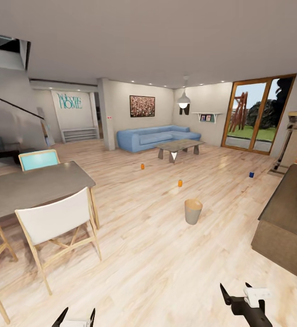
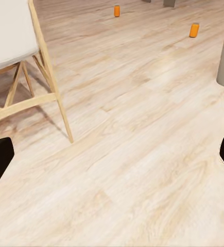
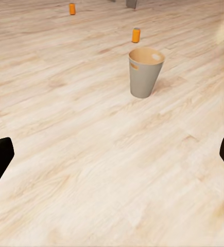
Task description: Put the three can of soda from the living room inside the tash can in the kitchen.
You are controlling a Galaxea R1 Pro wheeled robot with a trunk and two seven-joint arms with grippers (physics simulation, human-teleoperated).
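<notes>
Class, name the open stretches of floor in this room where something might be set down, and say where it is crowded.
Free: the floor between the bin and both grippers, and between the nearer orange can and blue can. Crowded: around the dining table and white chair.

The head view looks from high across the living room floor [image 1: 157, 236]. Both wrist views hang low, facing forward over it, sharing the bin [image 3: 145, 72] and orange cans [image 2: 194, 30].
</notes>
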